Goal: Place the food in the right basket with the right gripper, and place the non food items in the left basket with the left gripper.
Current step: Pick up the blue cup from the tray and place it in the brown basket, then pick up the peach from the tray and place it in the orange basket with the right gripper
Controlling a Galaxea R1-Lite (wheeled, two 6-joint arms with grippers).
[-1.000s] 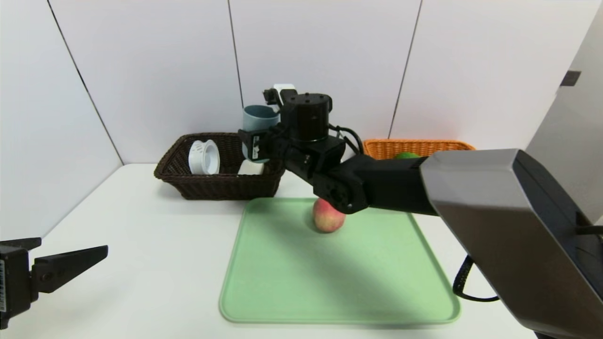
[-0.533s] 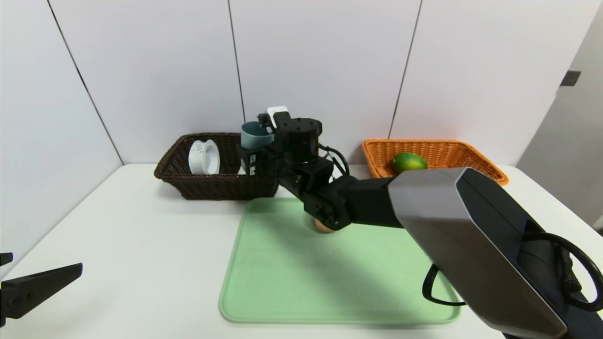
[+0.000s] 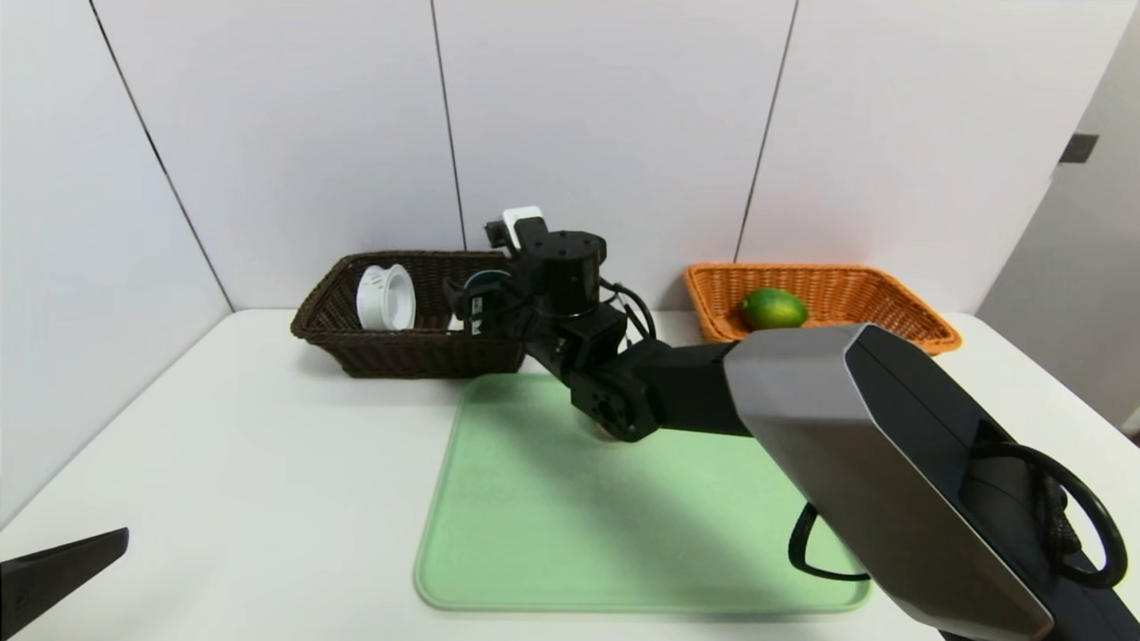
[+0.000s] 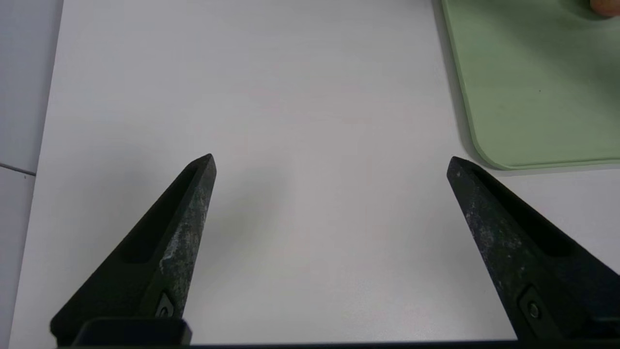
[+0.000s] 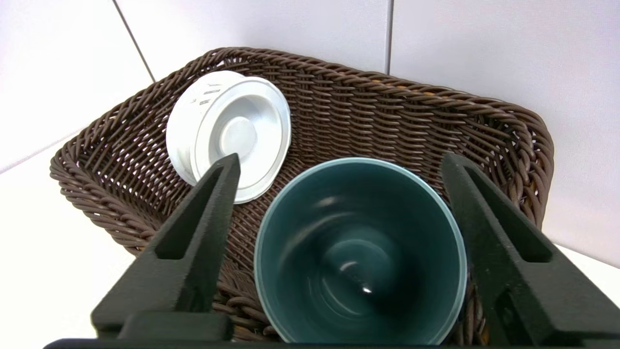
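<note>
My right gripper (image 3: 476, 298) (image 5: 341, 160) reaches across over the dark brown left basket (image 3: 401, 356) (image 5: 387, 116) and stands open. The blue-grey cup (image 5: 361, 252) (image 3: 488, 279) sits loose between its fingers, mouth towards the wrist camera, low inside the basket. A white spool-like container (image 3: 386, 296) (image 5: 227, 131) lies in the same basket. The green citrus (image 3: 774, 308) rests in the orange right basket (image 3: 891, 312). Only a sliver of the peach (image 3: 606, 435) (image 4: 605, 6) shows on the green tray (image 3: 534, 534), behind my right arm. My left gripper (image 4: 330, 161) hangs open and empty over bare table at the near left.
The green tray (image 4: 533, 97) fills the table's middle, and my right forearm (image 3: 891, 445) crosses above it. White walls (image 3: 623, 133) stand right behind both baskets. A black cable (image 3: 802, 552) loops beside the tray's right edge.
My right gripper came down with the cup into the dark basket and opened, letting the cup go. My left gripper drew back towards the near-left corner.
</note>
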